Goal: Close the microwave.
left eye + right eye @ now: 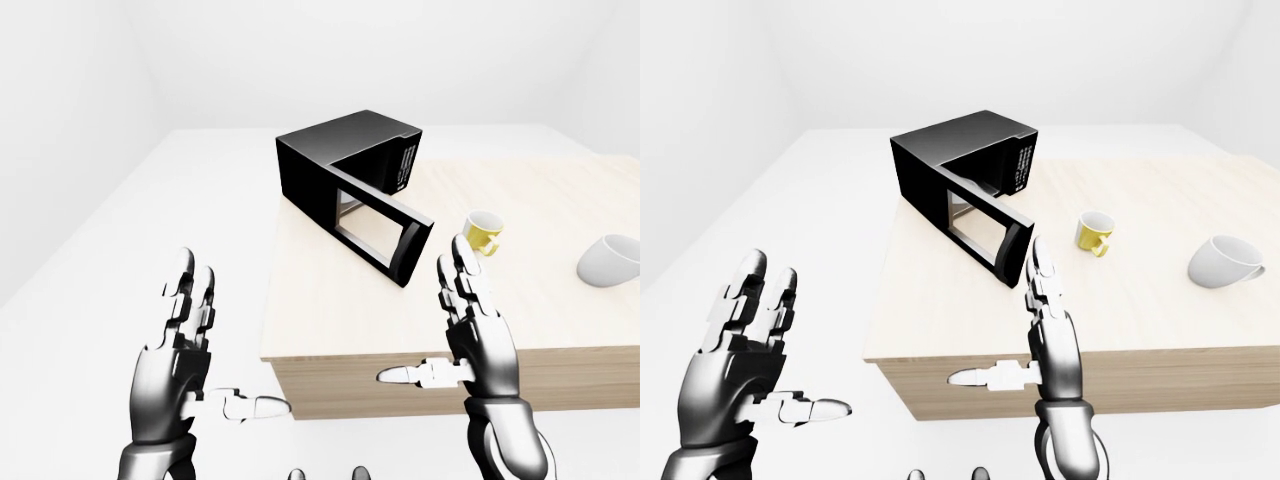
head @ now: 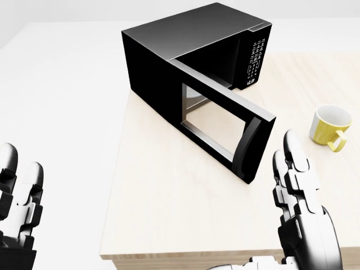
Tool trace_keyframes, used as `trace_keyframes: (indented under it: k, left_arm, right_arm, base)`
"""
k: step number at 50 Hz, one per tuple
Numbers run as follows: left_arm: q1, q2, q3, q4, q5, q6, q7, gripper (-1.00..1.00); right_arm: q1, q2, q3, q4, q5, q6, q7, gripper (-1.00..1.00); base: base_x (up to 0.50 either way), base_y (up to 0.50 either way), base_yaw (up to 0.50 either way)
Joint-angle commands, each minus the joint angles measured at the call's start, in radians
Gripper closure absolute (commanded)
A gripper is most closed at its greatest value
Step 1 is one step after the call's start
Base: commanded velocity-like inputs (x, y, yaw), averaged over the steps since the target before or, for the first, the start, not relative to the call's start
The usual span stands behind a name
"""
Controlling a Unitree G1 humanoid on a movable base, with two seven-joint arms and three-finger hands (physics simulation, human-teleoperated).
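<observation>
A black microwave (image 2: pixel 185 50) stands at the top left corner of a light wooden table (image 2: pixel 169 202). Its door (image 2: pixel 222 124) with a glass window stands swung wide open, reaching down and right over the table. My left hand (image 1: pixel 190 340) is open with fingers spread, to the left of the table and off it. My right hand (image 1: pixel 460 310) is open with fingers upright, over the table's near edge, below and right of the door's free end. Neither hand touches the microwave.
A yellow mug (image 2: pixel 331 126) stands on the table right of the door. A white mug (image 1: pixel 610 262) lies at the far right in the left-eye view. White floor surrounds the table.
</observation>
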State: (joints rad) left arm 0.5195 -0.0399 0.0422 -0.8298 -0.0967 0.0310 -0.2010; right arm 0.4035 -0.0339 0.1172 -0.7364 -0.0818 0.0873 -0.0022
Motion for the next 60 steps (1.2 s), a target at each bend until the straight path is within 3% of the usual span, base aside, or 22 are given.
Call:
trace_keyframes:
  k: [1, 11, 31, 32, 33, 34, 36, 37, 42, 45, 50, 60]
  left_arm:
    - [0.004, -0.001, -0.004, -0.001, -0.001, -0.009, -0.001, -1.00]
    - [0.002, 0.003, -0.007, -0.002, 0.004, -0.001, 0.001, -1.00]
    - [0.000, 0.004, -0.011, 0.001, 0.014, -0.001, 0.004, -1.00]
    - [0.001, 0.005, -0.011, 0.000, 0.014, -0.001, 0.003, -1.00]
    - [0.001, 0.002, -0.013, 0.007, 0.029, -0.028, 0.009, -1.00]
    - [0.007, 0.002, -0.015, 0.005, 0.018, -0.032, 0.006, -1.00]
    - [0.008, 0.005, -0.019, 0.002, 0.030, -0.029, 0.011, -1.00]
    - [-0.005, 0.006, -0.015, 0.008, 0.031, -0.006, 0.019, -1.00]
    - [-0.011, 0.009, -0.020, 0.005, 0.042, 0.018, 0.031, -1.00]
    - [-0.006, 0.012, -0.030, 0.008, 0.049, 0.012, 0.032, -1.00]
    - [-0.013, 0.013, -0.023, 0.001, 0.050, 0.033, 0.038, -1.00]
    - [-0.014, 0.014, -0.025, 0.001, 0.057, 0.038, 0.038, -1.00]
  right_arm:
    - [0.004, -0.004, 0.006, 0.000, -0.005, 0.000, -0.005, -1.00]
    - [0.005, -0.004, -0.002, -0.003, 0.011, 0.000, 0.002, -1.00]
    - [0.003, -0.005, 0.006, -0.007, -0.001, 0.000, -0.003, -1.00]
    - [0.003, -0.006, 0.006, -0.005, -0.001, 0.000, -0.003, -1.00]
    - [0.004, -0.005, 0.006, -0.006, -0.008, -0.002, -0.008, -1.00]
    - [0.003, -0.002, 0.005, -0.008, -0.008, 0.000, -0.012, -1.00]
    - [0.001, -0.001, 0.003, -0.006, -0.003, -0.001, -0.016, -1.00]
    - [-0.012, 0.006, -0.010, -0.004, 0.010, 0.000, -0.022, -1.00]
    - [-0.016, 0.008, -0.005, -0.007, 0.003, 0.000, -0.035, -1.00]
    - [-0.017, 0.008, -0.005, -0.005, 0.003, 0.000, -0.040, -1.00]
    - [-0.016, 0.006, -0.001, -0.007, 0.006, 0.000, -0.041, -1.00]
    - [-0.014, 0.000, 0.009, -0.015, 0.005, 0.000, -0.042, -1.00]
  base:
    - [0.00, 0.00, 0.00]
    - [0.00, 0.03, 0.00]
    - [0.00, 0.50, 0.00]
    - [0.00, 0.50, 0.00]
    - [0.00, 0.50, 0.00]
    - [0.00, 0.50, 0.00]
    - [0.00, 0.39, 0.00]
    - [0.00, 0.00, 0.00]
    - [0.00, 0.00, 0.00]
    - [0.00, 0.00, 0.00]
    - [0.00, 0.00, 0.00]
    - [0.00, 0.00, 0.00]
